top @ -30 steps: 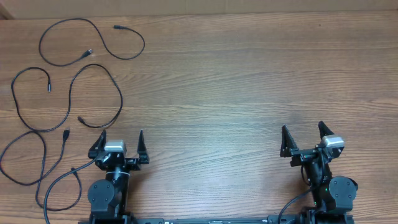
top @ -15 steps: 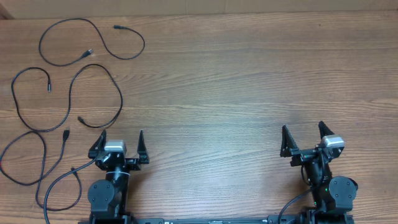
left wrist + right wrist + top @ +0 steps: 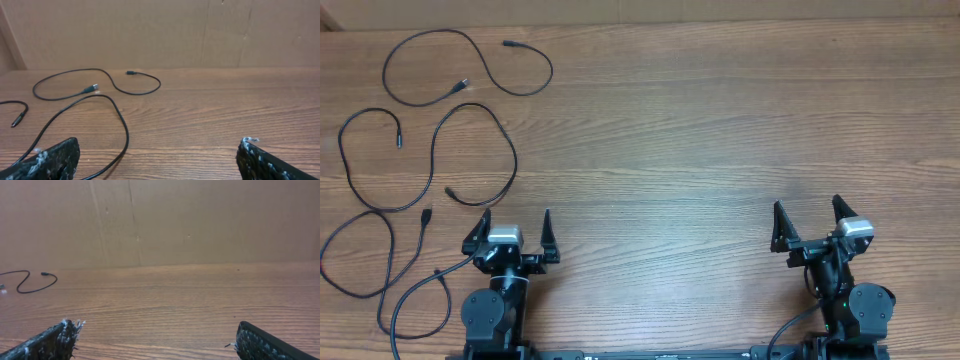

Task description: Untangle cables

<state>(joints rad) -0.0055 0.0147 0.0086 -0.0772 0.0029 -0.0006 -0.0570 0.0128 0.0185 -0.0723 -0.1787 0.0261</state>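
Three thin black cables lie apart at the table's left in the overhead view. The top cable (image 3: 508, 44) forms a loop at the far left. The middle cable (image 3: 515, 160) curves below it. The lower cable (image 3: 426, 214) loops near the left edge. My left gripper (image 3: 515, 224) is open and empty, just right of the lower cable's plug. My right gripper (image 3: 806, 216) is open and empty, far from the cables. The left wrist view shows the top cable (image 3: 145, 92), its silver-tipped plug (image 3: 93, 89), the middle cable (image 3: 120, 120) and my open left gripper (image 3: 157, 161). The right wrist view shows my open right gripper (image 3: 157, 341).
A cardboard wall (image 3: 160, 30) stands along the table's far edge. A thicker black robot cable (image 3: 415, 285) runs from the left arm base toward the lower cable. One cable end (image 3: 30, 287) shows at the far left of the right wrist view.
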